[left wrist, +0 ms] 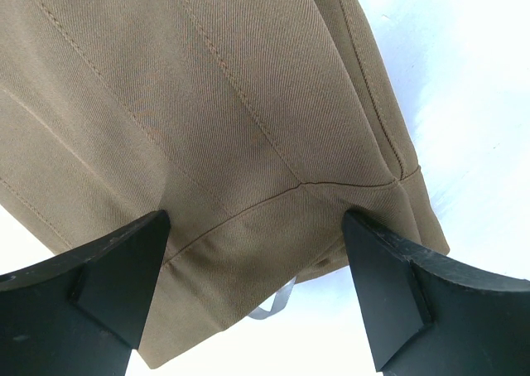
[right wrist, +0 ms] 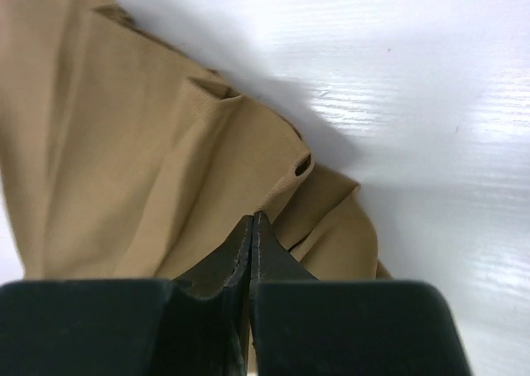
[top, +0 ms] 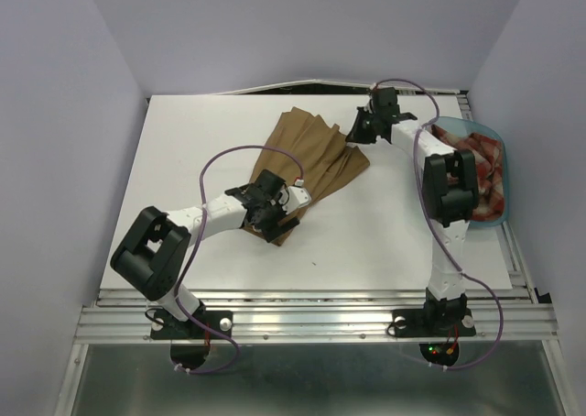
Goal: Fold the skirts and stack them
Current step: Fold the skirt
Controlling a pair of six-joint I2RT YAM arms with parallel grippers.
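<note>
Jaws of left gripper point(left wrist: 257, 220) spread wide over tan skirt point(left wrist: 207, 103); right gripper point(right wrist: 252, 219) jaws pinch its edge.

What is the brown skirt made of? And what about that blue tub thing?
The brown skirt looks like matte woven cloth, maybe cotton twill: fine diagonal ribs and stitched seams show. The blue tub looks like smooth plastic, since its rim is tinted and translucent.

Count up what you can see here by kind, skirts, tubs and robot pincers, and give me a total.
Skirts: 2, the tan skirt and the plaid skirt
Tubs: 1, the blue tub
Pincers: 2, the left pincer and the right pincer
Total: 5
</note>
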